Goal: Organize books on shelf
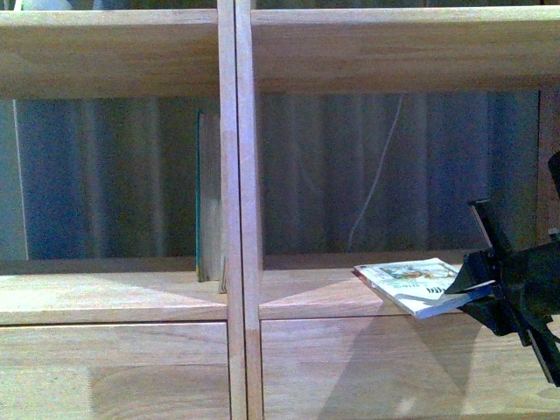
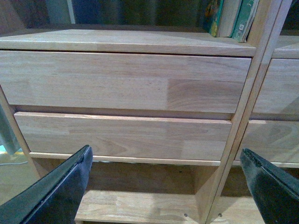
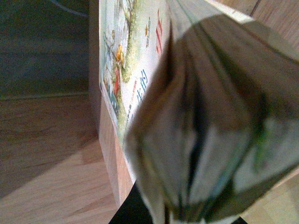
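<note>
In the front view the light wooden shelf (image 1: pixel 236 297) fills the frame, with its vertical divider in the middle. My right gripper (image 1: pixel 471 287) comes in from the right and is shut on a thin book. The book lies nearly flat, white illustrated cover up, over the right compartment's board. The right wrist view shows this book (image 3: pixel 135 70) very close and blurred, hiding most of the jaws. A slim teal-edged book (image 1: pixel 208 197) stands upright against the divider in the left compartment. My left gripper (image 2: pixel 168 186) is open and empty, low in front of the drawer fronts (image 2: pixel 121 84).
Several upright books (image 2: pixel 231 18) stand on the board above the drawers, next to the divider, in the left wrist view. A thin white cable (image 1: pixel 376 175) hangs behind the open back of the right compartment. An upper shelf board (image 1: pixel 394 48) runs across above.
</note>
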